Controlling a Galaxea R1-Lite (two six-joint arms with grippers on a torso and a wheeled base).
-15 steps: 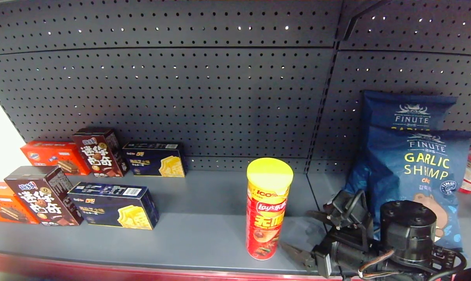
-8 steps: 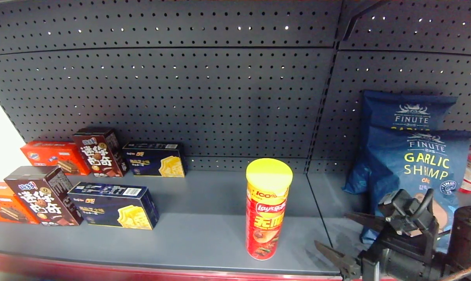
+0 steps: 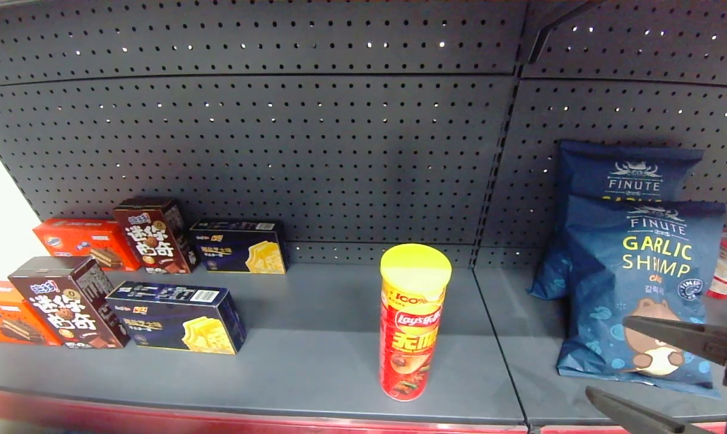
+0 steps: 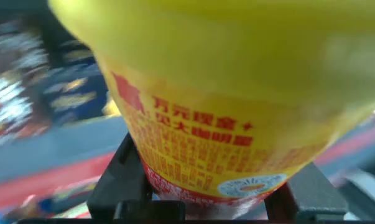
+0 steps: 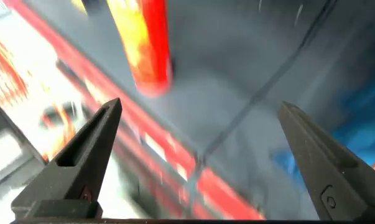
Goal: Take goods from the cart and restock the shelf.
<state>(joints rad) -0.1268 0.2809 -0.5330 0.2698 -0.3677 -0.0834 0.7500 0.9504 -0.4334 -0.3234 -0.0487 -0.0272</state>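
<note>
**On the shelf: one can placed, another in hand**

Near the front edge of the shelf (image 3: 315,361) the red chip can (image 3: 415,322) stands upright under its yellow lid, well apart from the blue snack bags (image 3: 641,289) and the biscuit boxes (image 3: 176,316). The right gripper (image 3: 606,357) sits low at the bags' side with its claw wide and empty. The left gripper (image 4: 212,186) is clamped around a yellow-labelled can (image 4: 224,93) (the grip looks snug, below the lid). Judging by this, the next placement is the left arm's. It should bring the can in level, set it just beside the first without nudging it, and let go only once the base sits flat.
</note>
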